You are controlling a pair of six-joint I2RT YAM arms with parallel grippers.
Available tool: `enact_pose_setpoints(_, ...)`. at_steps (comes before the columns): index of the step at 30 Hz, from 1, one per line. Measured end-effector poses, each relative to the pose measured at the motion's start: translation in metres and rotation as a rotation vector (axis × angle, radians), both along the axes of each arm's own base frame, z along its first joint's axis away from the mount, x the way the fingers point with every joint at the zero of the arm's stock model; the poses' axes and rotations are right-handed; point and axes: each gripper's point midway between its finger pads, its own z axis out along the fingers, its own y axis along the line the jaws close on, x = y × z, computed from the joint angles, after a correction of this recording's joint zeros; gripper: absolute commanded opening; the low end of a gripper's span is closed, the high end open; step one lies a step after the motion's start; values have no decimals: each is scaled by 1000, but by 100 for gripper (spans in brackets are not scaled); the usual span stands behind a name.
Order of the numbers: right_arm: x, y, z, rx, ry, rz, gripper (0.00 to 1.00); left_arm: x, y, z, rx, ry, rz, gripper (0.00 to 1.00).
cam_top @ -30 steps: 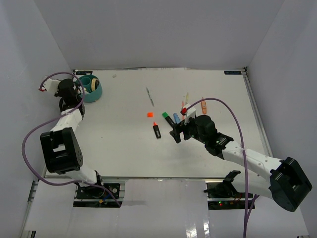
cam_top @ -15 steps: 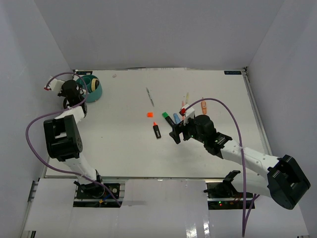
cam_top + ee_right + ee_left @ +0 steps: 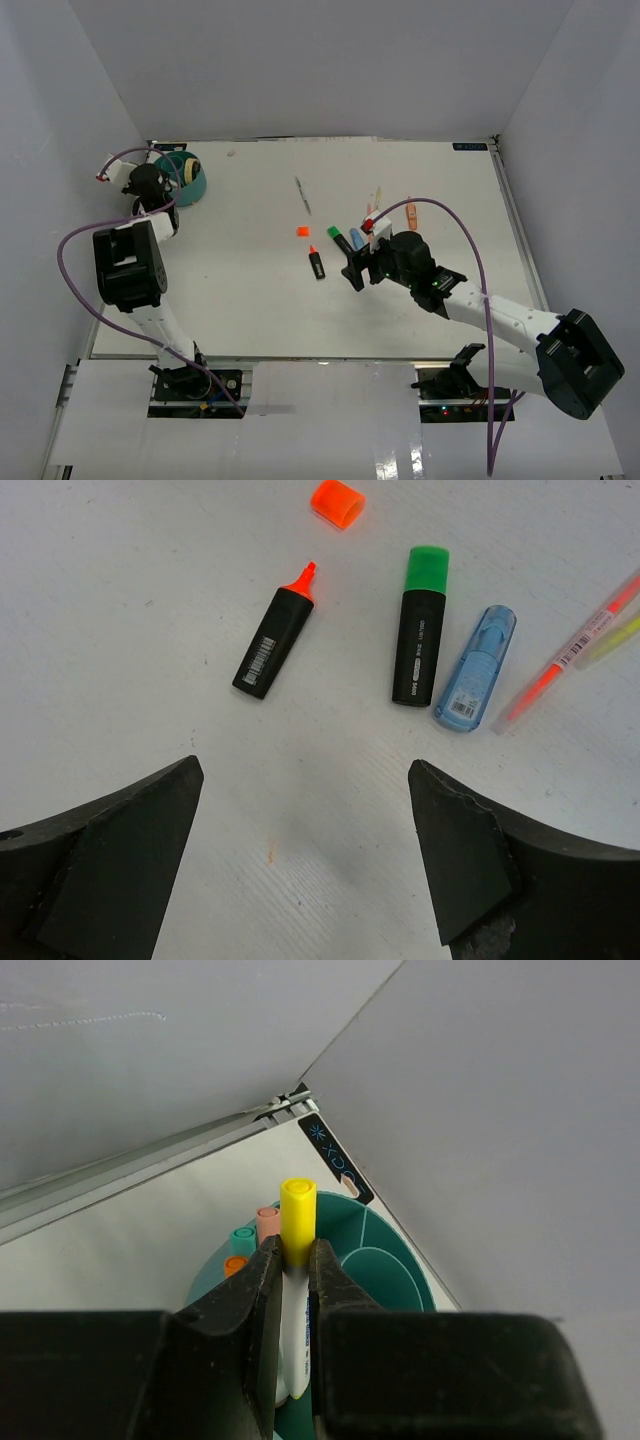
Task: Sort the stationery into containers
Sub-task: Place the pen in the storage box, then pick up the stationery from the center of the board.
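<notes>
My left hand (image 3: 293, 1270) grips a yellow-capped white pen (image 3: 298, 1215) at the round teal plastic organiser (image 3: 385, 1270). My right hand (image 3: 302, 780) hangs released above a black orange-tipped highlighter (image 3: 272, 645).

Even, diffuse white light fills the enclosure, keeping the table (image 3: 250, 300) bright and the walls (image 3: 300, 70) a flat pale grey. Shadows beside the orange-black highlighter (image 3: 274, 645) are short and soft. Glare streaks the glossy strip (image 3: 330, 440) along the overhead view's bottom edge. Wrist-view foregrounds sink into featureless black.
</notes>
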Motion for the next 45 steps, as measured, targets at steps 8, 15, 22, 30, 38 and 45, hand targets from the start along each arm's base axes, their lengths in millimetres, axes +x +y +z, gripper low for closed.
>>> enact_pose_setpoints(8, 0, 0, -2, -2, 5, 3, 90, 0, -10, -9, 13, 5, -36, 21)
enact_pose_setpoints(15, -1, 1, -1, 0, 5, 6, 90, -6, -22, -30, 0, 50, -71, 48)
enact_pose_setpoints(22, -1, 1, -1, 1, 4, 7, 90, -8, -27, -36, -9, 87, -90, 81)
enact_pose_setpoints(30, 1, -1, 7, 12, -16, -6, 90, -3, -34, 7, -8, 144, -148, 98)
enact_pose_setpoints(38, 14, -16, 6, -39, 3, -115, 90, -34, -64, 89, -6, 171, -288, 98)
enact_pose_setpoints(45, 40, -12, 5, -100, 72, -191, 94, -84, -126, 89, -57, 260, -585, 98)
